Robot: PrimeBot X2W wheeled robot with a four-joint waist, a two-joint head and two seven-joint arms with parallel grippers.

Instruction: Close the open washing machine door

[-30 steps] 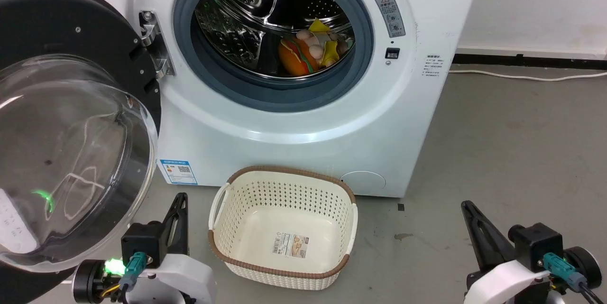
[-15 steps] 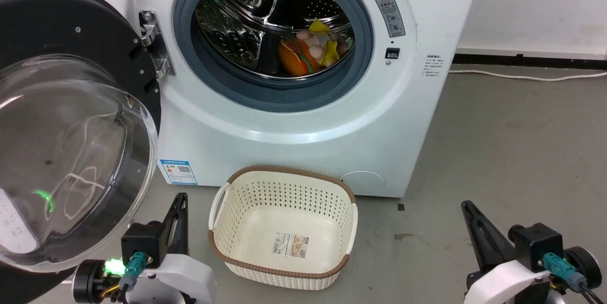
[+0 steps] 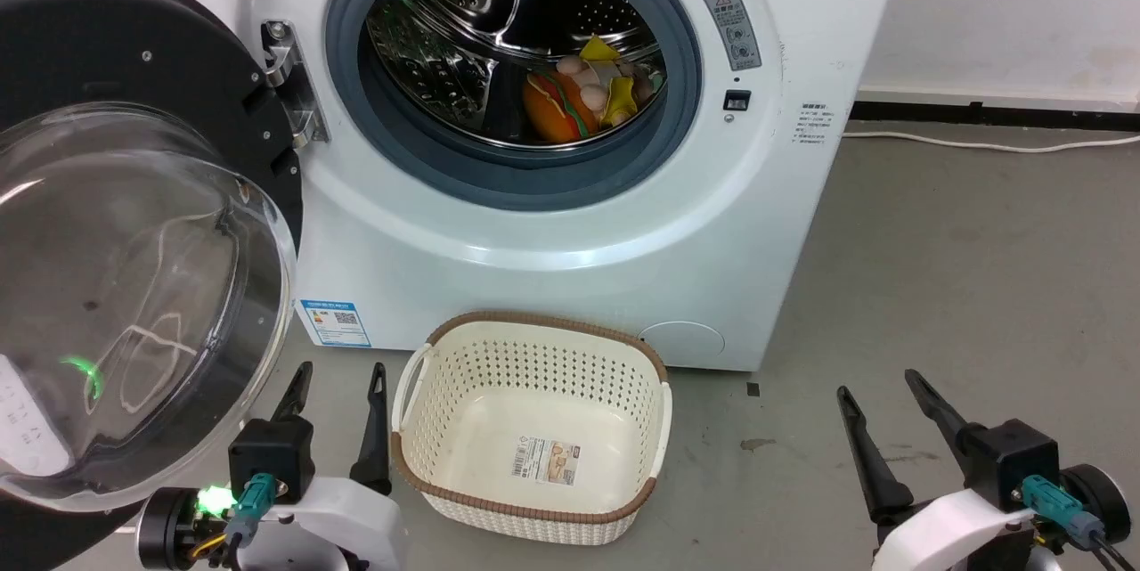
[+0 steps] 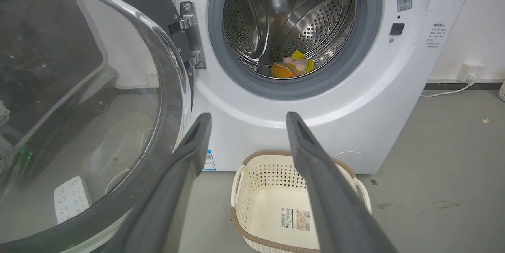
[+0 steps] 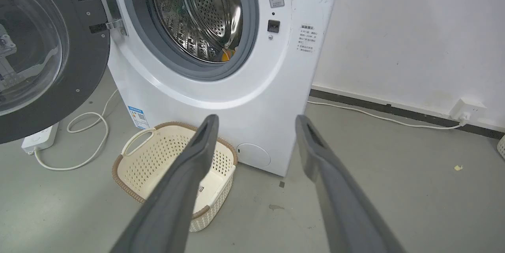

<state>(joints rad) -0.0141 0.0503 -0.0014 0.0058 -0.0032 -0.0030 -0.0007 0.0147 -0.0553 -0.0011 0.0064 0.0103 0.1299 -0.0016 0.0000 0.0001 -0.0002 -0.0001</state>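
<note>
At left, one washing machine door (image 3: pixel 134 241) stands open; one basket (image 3: pixel 543 319) below.

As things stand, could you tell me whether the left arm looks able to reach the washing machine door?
Probably yes: the left gripper, open and empty, sits beside the washing machine door, swung wide on that side, with nothing between them.

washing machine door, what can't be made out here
- Outer face of the washing machine door: faces away from the cameras.
- Its left and lower rim: cut off by the head view's edges.
- Its lower rim, left wrist view: partly behind the left gripper.
- Its far edge, right wrist view: cut off at left.
</note>
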